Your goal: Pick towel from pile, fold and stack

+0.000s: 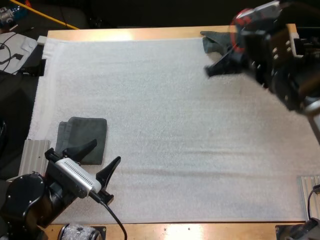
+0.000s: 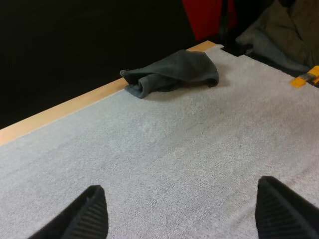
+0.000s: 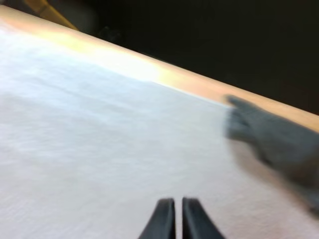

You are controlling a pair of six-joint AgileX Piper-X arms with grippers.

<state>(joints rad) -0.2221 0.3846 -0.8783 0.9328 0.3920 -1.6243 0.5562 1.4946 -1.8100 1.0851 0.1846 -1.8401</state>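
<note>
Crumpled towel (image 1: 212, 41) at far edge, mat (image 1: 175, 125) mostly open
It sits by the counter's (image 1: 125, 34) far edge with the right tool (image 1: 211, 71) pinched closed near it. The left tool (image 1: 105, 151) is spread wide beside the folded towel (image 1: 85, 137), near-left.

Right gripper (image 3: 178, 204) pinched (empty) — crumpled towel (image 3: 279, 144) ahead.

Wood table (image 1: 125, 34) w/ white mat (image 1: 175, 130)

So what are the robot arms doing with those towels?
Neither arm holds anything right now. The right gripper, shut, is near the crumpled towel at the far edge of the mat. The left gripper hangs open by the folded towel at the mat's near left.
</note>
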